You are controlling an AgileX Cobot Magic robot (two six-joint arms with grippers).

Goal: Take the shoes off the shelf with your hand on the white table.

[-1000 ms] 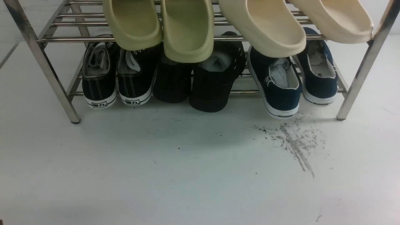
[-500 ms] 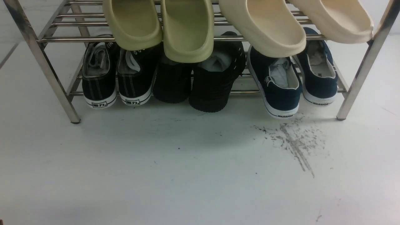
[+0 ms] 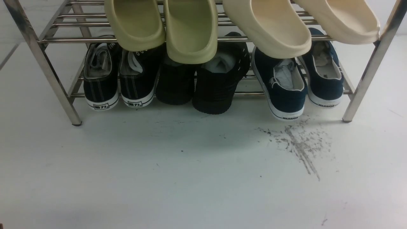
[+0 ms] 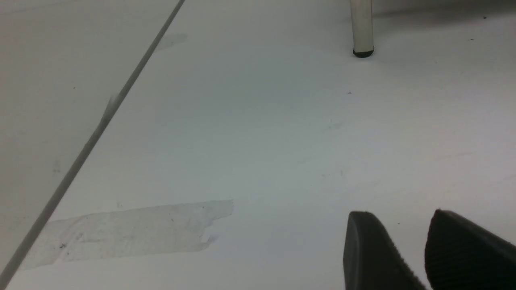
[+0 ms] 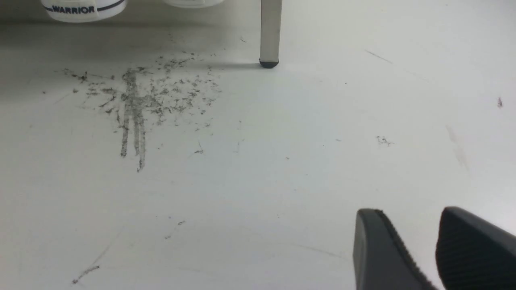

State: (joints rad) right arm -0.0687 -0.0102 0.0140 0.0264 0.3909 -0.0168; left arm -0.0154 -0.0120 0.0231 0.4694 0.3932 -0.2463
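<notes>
The white table [image 3: 190, 178] carries the steel shelf [image 3: 47, 73]. Its lower tier holds the navy shoes [image 3: 286, 92] at the right end (heels toward the robot, the left one jutting past the front rod, just behind the dark scuff marks [image 3: 299, 146]). The left tool [image 4: 399, 217] and the right tool [image 5: 411, 213] hang near the table, jaws parted, gripping nothing.

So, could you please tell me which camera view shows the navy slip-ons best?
The front view: both navy slip-ons sit on the lower tier of the shelf, at the right. The right wrist view catches only their white heel soles; the left wrist view shows none.
</notes>
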